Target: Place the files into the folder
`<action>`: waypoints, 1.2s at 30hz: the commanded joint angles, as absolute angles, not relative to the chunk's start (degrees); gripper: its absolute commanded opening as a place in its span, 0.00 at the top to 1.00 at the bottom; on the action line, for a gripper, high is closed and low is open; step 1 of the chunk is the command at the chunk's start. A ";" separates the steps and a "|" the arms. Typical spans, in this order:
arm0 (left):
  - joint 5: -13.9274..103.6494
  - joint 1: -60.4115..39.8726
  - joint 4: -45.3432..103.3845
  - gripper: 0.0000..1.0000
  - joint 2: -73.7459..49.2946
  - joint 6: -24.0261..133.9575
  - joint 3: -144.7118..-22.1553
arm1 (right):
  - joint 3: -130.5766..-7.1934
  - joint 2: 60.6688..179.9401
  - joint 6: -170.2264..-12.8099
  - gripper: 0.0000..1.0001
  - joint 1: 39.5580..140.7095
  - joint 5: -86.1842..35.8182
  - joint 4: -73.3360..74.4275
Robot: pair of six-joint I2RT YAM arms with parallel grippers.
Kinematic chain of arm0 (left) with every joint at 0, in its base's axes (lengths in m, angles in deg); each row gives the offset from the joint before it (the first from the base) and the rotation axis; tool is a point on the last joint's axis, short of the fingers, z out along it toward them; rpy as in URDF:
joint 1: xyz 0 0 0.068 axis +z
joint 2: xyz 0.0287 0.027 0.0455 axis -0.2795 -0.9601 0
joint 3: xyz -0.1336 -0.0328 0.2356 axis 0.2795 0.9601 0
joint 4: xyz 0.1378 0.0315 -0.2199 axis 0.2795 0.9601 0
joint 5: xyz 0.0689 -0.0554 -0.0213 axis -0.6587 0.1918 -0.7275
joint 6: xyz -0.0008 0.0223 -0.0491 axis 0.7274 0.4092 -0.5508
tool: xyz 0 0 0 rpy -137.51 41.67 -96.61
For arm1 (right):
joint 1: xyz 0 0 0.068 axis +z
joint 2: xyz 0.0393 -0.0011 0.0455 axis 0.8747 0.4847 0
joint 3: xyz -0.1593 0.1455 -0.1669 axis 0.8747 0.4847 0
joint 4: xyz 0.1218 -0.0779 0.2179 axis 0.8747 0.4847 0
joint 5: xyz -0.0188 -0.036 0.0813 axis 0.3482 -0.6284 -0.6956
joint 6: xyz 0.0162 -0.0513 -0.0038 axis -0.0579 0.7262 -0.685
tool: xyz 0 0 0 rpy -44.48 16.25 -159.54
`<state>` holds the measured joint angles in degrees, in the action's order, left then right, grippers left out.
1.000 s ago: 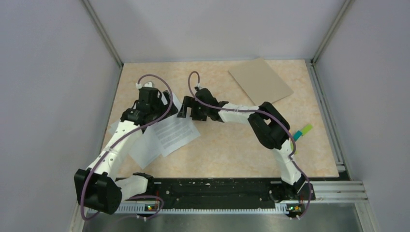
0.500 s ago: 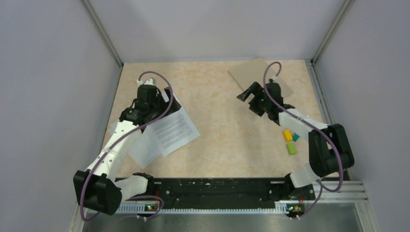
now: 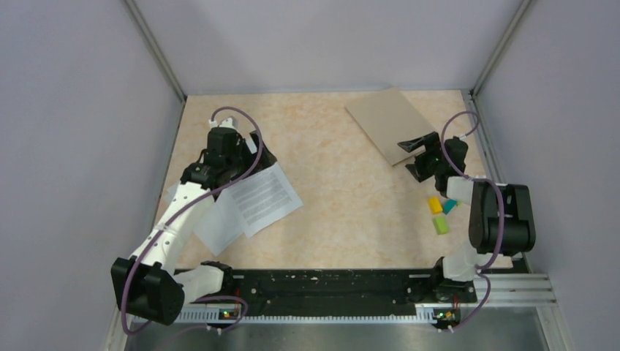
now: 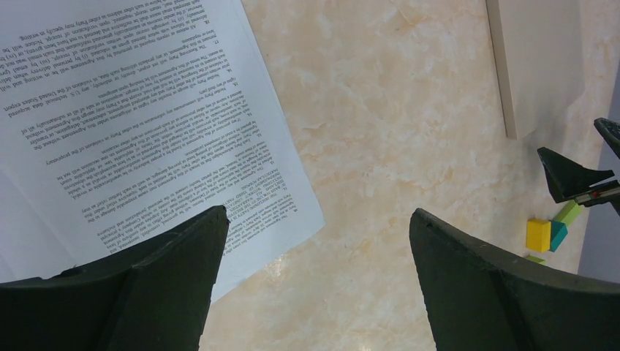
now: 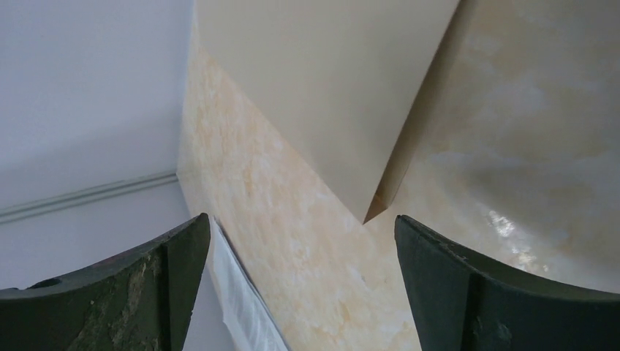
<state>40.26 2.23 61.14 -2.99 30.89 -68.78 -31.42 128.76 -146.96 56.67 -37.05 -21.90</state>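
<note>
Files [image 3: 259, 199] flat beneath left tool [image 4: 318, 213] (spread) | right tool [image 3: 415, 157] spread at folder [image 3: 387, 121] corner

Open beige marbled table [image 3: 343, 190] runs from near edge to far edge between the white printed paper sheets [image 3: 267, 197] by the left edge and the flat brown cardboard folder [image 3: 387, 121] at the far right corner. Along the right edge, small yellow, teal and green blocks [image 3: 439, 213] sit just nearward of the right gripper [image 3: 411, 157], spread wide at the folder's near corner.
</note>
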 commanded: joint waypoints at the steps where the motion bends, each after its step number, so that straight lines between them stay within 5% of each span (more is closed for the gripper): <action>1: 40.15 2.50 60.07 0.01 -2.85 31.63 -70.55 | -31.25 133.57 -150.62 0.06 54.41 -41.47 -31.93; 22: 37.70 2.48 62.47 0.01 -2.06 32.21 -71.91 | -33.57 150.56 -158.97 0.09 51.46 -42.41 -49.73; 36: 37.51 2.52 62.81 0.01 -2.12 31.93 -72.08 | -30.29 150.82 -162.89 0.13 51.43 -45.09 -56.80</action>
<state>38.23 2.27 62.83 -2.97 31.56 -69.68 -32.12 150.75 -161.83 51.82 -44.44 -52.23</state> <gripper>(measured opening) 0.986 0.881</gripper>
